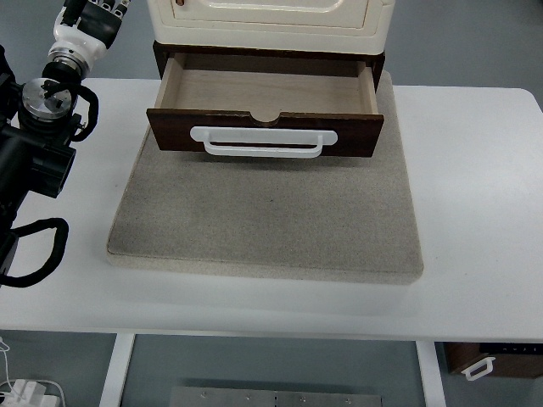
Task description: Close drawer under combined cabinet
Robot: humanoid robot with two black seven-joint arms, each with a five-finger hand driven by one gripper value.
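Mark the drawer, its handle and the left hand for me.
drawer (263, 91): top view, bare inside floor of the open drawer.
handle (263, 142): top view, middle of the white bar on the dark front.
left hand (95, 10): top view, at the top-left edge, partly cropped.

The cabinet is cut off by the far edge of the picture, so only the open drawer and the lower part of its cream front show and nothing of its top can be told. The left arm runs out of view at the left edge, and its robot hand is clipped at the far left corner; whether the fingers are spread or curled cannot be told. Below the desk, at the near right corner, a dark brown box with a white handle is partly hidden by the desk edge, possibly another drawer. At the near left corner, white cables and a plug are too small to make out.
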